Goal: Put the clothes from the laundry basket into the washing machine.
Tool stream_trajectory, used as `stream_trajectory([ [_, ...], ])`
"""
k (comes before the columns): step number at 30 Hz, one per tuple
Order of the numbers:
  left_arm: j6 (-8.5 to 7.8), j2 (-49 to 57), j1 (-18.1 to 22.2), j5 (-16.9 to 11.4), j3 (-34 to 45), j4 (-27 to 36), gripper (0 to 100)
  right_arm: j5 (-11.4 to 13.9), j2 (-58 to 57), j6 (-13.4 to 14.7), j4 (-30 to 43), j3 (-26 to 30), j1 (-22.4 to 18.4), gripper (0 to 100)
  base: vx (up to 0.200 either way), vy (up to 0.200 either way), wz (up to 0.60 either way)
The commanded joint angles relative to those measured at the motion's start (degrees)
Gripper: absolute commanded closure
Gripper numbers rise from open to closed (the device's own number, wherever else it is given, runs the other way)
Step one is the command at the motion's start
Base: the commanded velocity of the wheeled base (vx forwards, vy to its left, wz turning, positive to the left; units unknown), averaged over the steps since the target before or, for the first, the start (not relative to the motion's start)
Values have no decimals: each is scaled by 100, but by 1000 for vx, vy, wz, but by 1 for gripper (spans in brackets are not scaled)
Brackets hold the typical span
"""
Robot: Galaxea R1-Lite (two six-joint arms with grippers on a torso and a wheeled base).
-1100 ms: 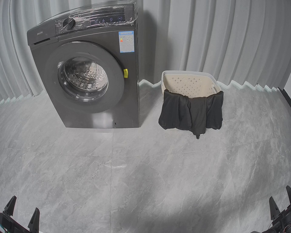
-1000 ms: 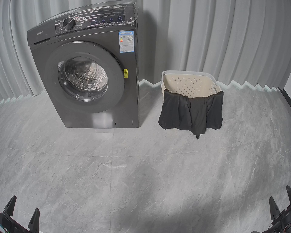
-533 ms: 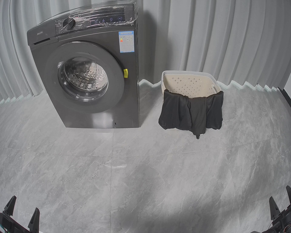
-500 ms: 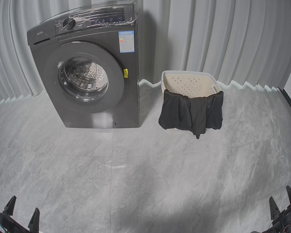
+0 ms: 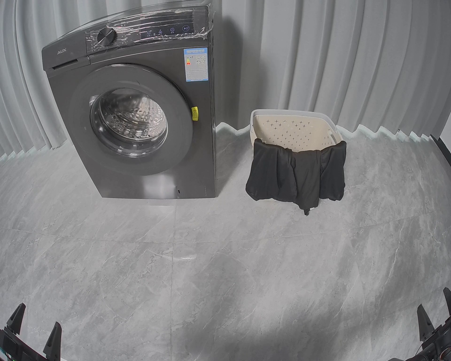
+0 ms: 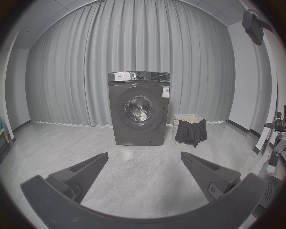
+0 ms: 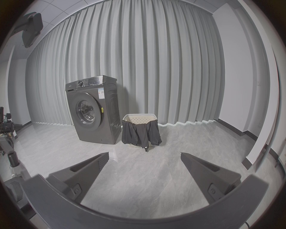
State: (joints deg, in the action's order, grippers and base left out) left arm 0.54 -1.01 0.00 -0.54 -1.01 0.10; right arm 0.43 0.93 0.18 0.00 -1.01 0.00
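Staged test room set up as a laundry corner: washer freestanding on grey tile floor, plastic wrap over its panel, label on its front; basket just beside it; floor-to-ceiling white curtains behind; panelled ceiling; a device mounted up near it

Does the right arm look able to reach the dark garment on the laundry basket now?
Probably not yet: a wide stretch of floor lies between the open right tool and the dark garment draped over the laundry basket rim. Nothing blocks the way.
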Motion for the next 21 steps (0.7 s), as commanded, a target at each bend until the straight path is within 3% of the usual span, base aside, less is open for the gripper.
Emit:
stream_trajectory([
  [1, 17, 101, 0, -17, 92, -1, 0, 1, -93, -1, 0, 101, 0, 0, 0, 0, 0],
  [21, 78, 101, -9, -17, 92, -1, 0, 10, -93, -9, 0, 101, 0, 0, 0, 0, 0],
])
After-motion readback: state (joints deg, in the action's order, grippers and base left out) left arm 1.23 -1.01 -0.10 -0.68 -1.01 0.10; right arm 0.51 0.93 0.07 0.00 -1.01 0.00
